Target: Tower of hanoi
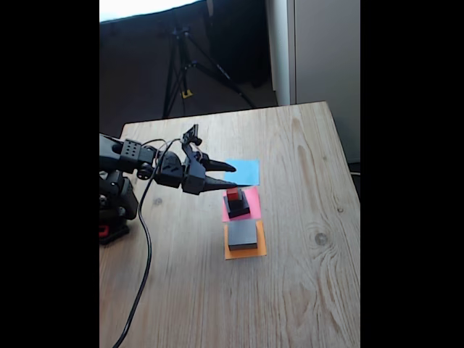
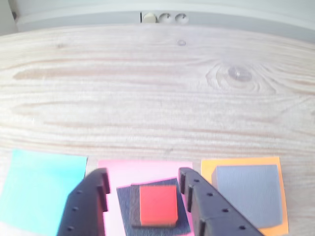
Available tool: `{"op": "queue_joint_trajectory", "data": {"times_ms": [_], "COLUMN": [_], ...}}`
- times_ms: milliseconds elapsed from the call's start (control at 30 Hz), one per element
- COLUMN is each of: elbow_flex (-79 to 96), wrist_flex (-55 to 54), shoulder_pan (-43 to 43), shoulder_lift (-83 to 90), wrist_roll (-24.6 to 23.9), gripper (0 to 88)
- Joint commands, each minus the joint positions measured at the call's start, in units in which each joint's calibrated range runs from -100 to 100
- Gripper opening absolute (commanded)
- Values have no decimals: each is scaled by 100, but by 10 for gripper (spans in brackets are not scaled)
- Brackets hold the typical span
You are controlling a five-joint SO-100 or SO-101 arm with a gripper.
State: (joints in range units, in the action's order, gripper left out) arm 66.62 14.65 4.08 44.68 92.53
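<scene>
The tower of hanoi is split over two paper squares. On the pink paper [image 1: 250, 197] stands a black slab [image 1: 238, 212] with a small black cube [image 1: 235, 203] and a tiny red cube [image 1: 233, 193] on top. The grey slab [image 1: 243, 234] lies alone on the orange paper [image 1: 246, 253]. My gripper [image 1: 233, 176] hovers open just left of and above the stack. In the wrist view my gripper [image 2: 142, 173] stands open, one finger on each side of the red cube [image 2: 157, 204], above the black slab [image 2: 125, 201]. The grey slab [image 2: 248, 194] is to the right.
A blue paper square [image 1: 245, 172] [image 2: 42, 189] lies bare beside the pink one. The wooden table [image 1: 304, 290] has free room to the right and front. The arm's base and cable [image 1: 145, 246] are at the left. A tripod [image 1: 181, 65] stands beyond the far edge.
</scene>
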Motion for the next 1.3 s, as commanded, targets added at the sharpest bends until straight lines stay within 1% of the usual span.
{"op": "queue_joint_trajectory", "data": {"times_ms": [0, 67, 100, 233, 267, 300, 333, 400, 433, 500, 533, 600, 633, 667, 700, 733, 767, 867, 933, 1000, 1133, 1267], "elbow_flex": [-1281, -1681, -1826, -2490, -2635, -2744, -2871, -3217, -3399, -3790, -3999, -4517, -4717, -4890, -5035, -5099, -5117, -5017, -4762, -4381, -3417, -2653], "wrist_flex": [2594, 3266, 3509, 4836, 5079, 5200, 5362, 5686, 5888, 6131, 6317, 6576, 6673, 6730, 6738, 6746, 6762, 6746, 6665, 6390, 5572, 4941], "shoulder_pan": [-61, 6, 48, 273, 357, 449, 574, 750, 867, 1042, 1126, 1209, 1251, 1268, 1285, 1326, 1377, 1468, 1535, 1602, 1769, 1920], "shoulder_lift": [642, 718, 793, 1066, 1134, 1195, 1240, 1293, 1308, 1301, 1263, 1127, 1074, 1036, 990, 975, 968, 983, 1013, 1074, 1187, 1202], "wrist_roll": [-156, -207, -324, -257, -407, -758, -993, -1126, -892, -876, -675, -758, -675, -625, -708, -625, -424, -140, 178, 345, 747, 747], "gripper": [4, 4, 4, 4, 4, 4, 4, 4, 4, 4, 4, 4, 4, 4, 4, 4, 4, 6, 26, 39, 97, 168]}}
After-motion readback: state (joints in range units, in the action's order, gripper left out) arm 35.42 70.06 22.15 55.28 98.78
